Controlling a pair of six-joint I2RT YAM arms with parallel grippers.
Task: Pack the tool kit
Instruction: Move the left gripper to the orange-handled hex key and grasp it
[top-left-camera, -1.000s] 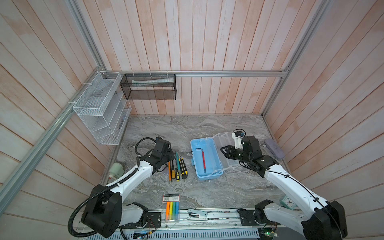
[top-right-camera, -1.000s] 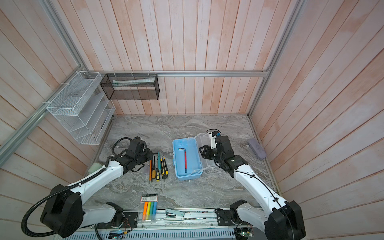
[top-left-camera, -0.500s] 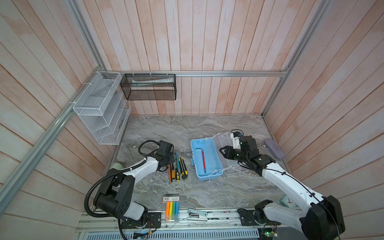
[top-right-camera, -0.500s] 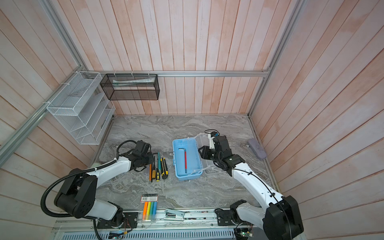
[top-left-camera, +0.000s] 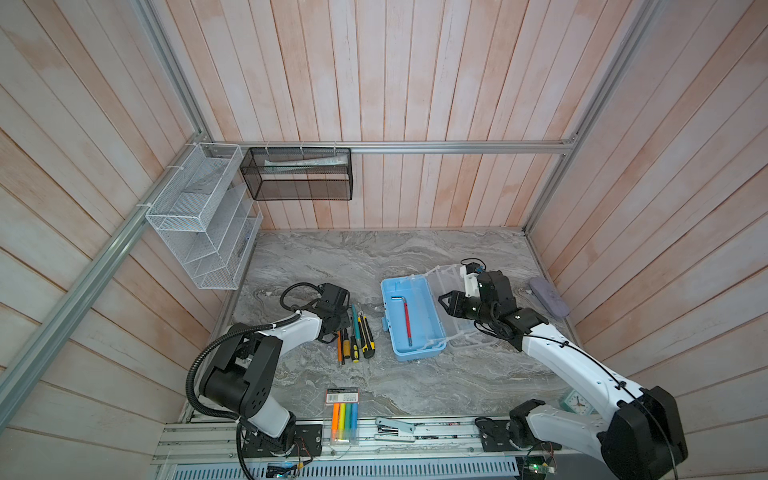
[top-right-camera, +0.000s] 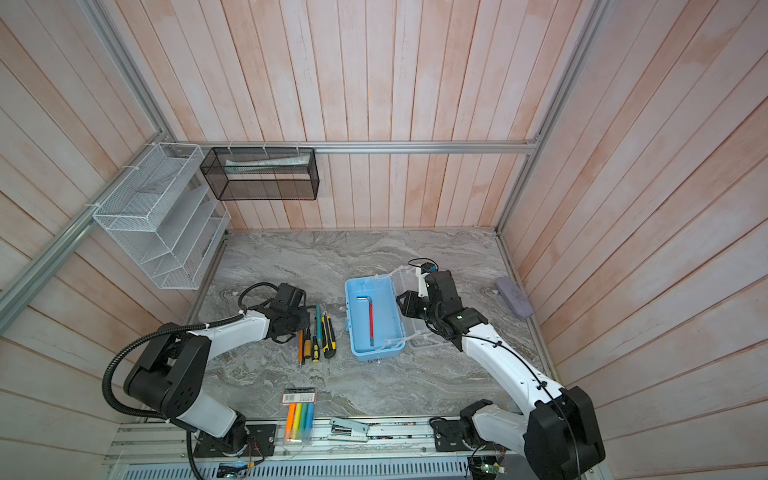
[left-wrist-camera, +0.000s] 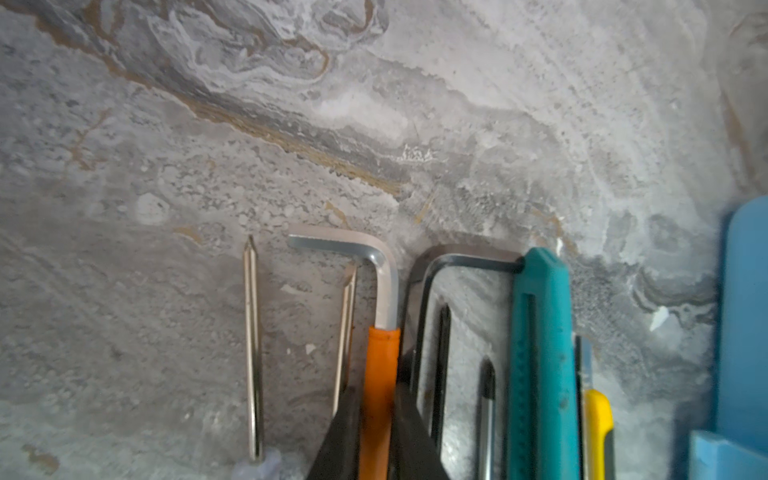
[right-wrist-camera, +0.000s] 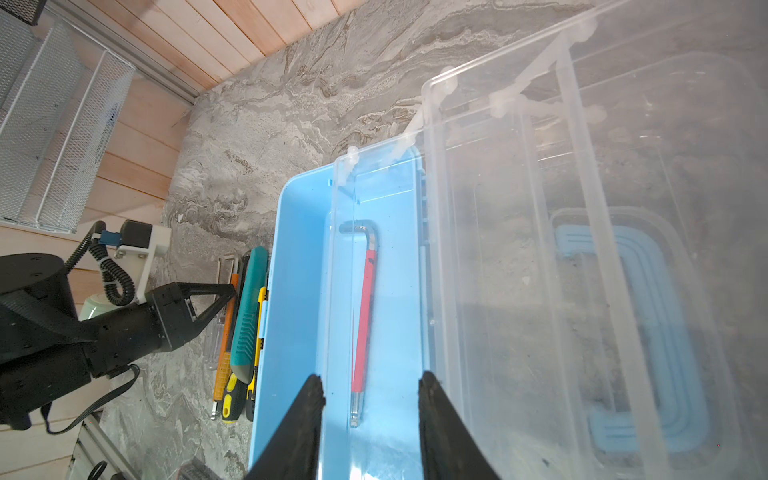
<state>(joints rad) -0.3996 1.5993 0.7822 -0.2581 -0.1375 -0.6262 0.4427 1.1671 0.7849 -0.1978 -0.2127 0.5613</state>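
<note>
Left hand (left-wrist-camera: 377, 401) closed onto 1 orange key (left-wrist-camera: 381, 349) | tool kit (top-left-camera: 415, 354): 1 red key (top-left-camera: 406, 318)

You have a light blue tool kit (top-left-camera: 417, 354), a red-sleeved hex key (top-left-camera: 407, 322), an orange-sleeved hex key (left-wrist-camera: 379, 374), a teal knife (left-wrist-camera: 540, 353) and a grey marbled tabletop (top-left-camera: 353, 257).

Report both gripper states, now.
Left gripper: shut on the orange-sleeved hex key.
Right gripper: open above the tool kit, nothing visibly held.
</note>
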